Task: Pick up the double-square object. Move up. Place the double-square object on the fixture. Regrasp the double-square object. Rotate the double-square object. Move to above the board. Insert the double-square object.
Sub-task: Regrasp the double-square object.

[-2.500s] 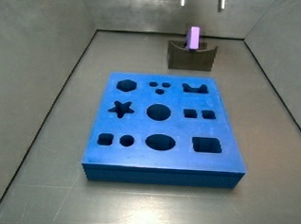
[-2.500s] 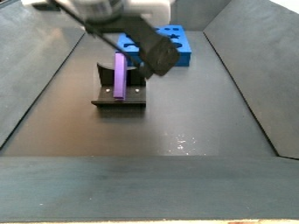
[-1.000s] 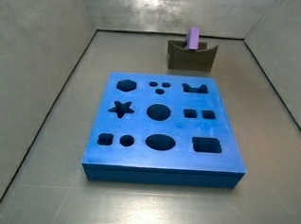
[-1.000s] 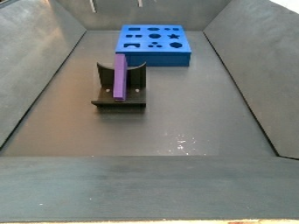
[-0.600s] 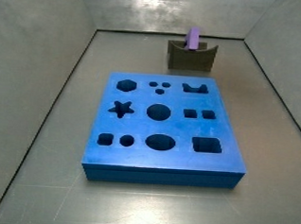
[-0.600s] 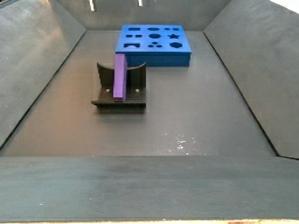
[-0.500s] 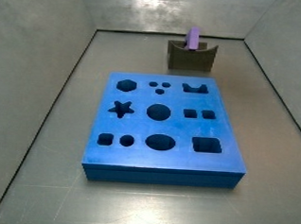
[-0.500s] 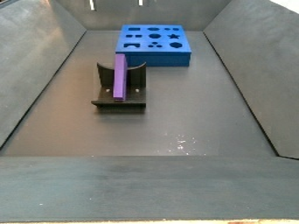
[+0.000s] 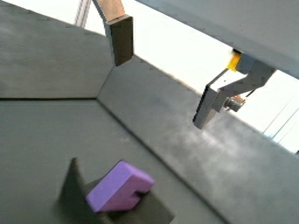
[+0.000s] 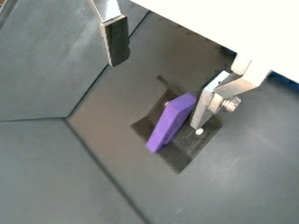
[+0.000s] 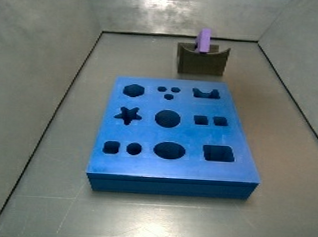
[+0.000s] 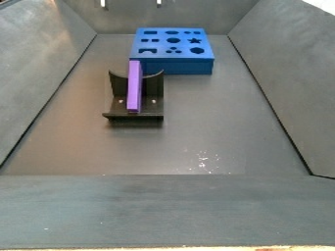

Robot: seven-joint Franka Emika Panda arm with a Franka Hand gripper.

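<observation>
board [image 11: 173,131] unmoved on the floor | fixture [image 12: 133,99] carries double-square object [image 12: 133,84] upright | gripper [image 10: 163,68] has risen clear since 2.5 s ago, jaws spread, empty, well above piece | placing done; regrasp next

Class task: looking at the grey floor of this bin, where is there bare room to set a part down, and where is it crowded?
Bare floor lies between the board and each side wall, and between board and fixture. It is crowded only at the fixture, where the purple piece stands. The gripper, fingers open, hangs above the piece.
</observation>
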